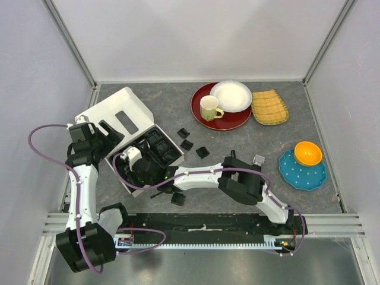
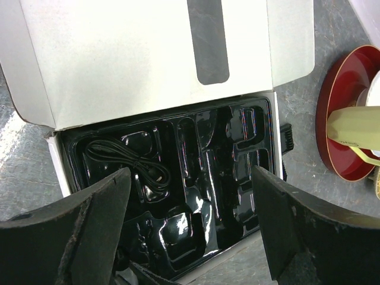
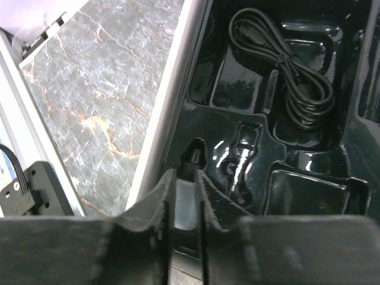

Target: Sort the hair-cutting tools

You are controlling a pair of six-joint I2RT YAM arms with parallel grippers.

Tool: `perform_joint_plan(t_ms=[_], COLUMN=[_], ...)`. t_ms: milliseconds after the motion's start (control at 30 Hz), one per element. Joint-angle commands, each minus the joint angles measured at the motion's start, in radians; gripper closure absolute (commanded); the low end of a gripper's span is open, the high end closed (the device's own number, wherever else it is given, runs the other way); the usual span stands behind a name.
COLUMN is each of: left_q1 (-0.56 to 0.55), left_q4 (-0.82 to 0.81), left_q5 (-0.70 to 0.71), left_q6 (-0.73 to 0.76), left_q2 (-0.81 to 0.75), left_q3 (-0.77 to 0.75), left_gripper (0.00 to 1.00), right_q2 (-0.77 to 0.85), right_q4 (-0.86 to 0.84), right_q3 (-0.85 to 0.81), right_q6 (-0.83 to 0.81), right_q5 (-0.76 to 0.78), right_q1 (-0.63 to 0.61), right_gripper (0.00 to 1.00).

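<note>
**Student:** Where did the hair-cutting tools lie at this stage of sorting?

**Instructor:** The black cord [image 3: 291, 71] lay coiled in a corner compartment of the black tray [image 2: 196, 196], which sat inside the open white box [image 2: 119, 59]. Three comb guards [image 1: 187, 145] sat loose on the counter [image 1: 249, 142] just right of the box, with a fourth nearer the arms' bases. The thin comb [image 2: 286, 138] lay just beside the box's right wall. The clipper could not be made out.

**Student:** And the jaws?

**Instructor:** The left gripper [image 2: 190, 178] hovered over the tray with its jaws wide apart and nothing between them. The right gripper [image 3: 185, 175] was low over a narrow slot [image 3: 193, 153] at the tray's edge, its jaws drawn to a slim gap. Something pale showed in that gap. Whether it was gripped or was only the box wall beyond could not be told.

**Student:** What did the step call for?

**Instructor:** It appeared to be a placement into the slot. Good practice was to keep the jaws in line with the slot, part them only enough to free the piece, and lift straight up. That way neither finger would scrape the glossy wall or drag the light tray. The cord was best left undisturbed, and the left arm kept clear of the right arm's exit path.
</note>
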State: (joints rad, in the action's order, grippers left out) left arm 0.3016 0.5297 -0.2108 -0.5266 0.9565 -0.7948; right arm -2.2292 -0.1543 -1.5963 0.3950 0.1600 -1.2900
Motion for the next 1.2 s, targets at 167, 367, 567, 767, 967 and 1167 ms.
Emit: perform_joint_plan(t_ms=[167,367,567,767,967,1167], left_q1=[0.007,0.007,0.007,0.007,0.007,0.008], left_q4=[-0.01,-0.014,-0.031,-0.048,-0.057,-0.056], left_q5=[-0.001,-0.016,-0.056,-0.107,-0.124,-0.128], left_q6=[-0.027,-0.027,-0.018,-0.015,-0.012,-0.01], left_q2=[-0.012,-0.01,-0.007,0.001,0.004,0.01], left_q3=[-0.017,-0.014,-0.011,-0.004,0.0,0.0], left_gripper=[0.09,0.09,0.09,0.09,0.09,0.09], right_q2=[0.192,0.334,0.44,0.546,0.536,0.485], right_q4=[0.151,0.194,0.343,0.395,0.456,0.463], right_q3=[-0.021,0.091,0.197,0.406,0.47,0.466], right_q6=[-0.045,-0.061,-0.123,-0.246,-0.335,-0.366], right_q5=[0.067,0.082,0.105,0.113,0.003,-0.031], right_q1=[-0.003,0.0,-0.002,-0.002,0.0,-0.002], right_gripper=[0.47,0.35,0.25,0.1,0.06,0.06])
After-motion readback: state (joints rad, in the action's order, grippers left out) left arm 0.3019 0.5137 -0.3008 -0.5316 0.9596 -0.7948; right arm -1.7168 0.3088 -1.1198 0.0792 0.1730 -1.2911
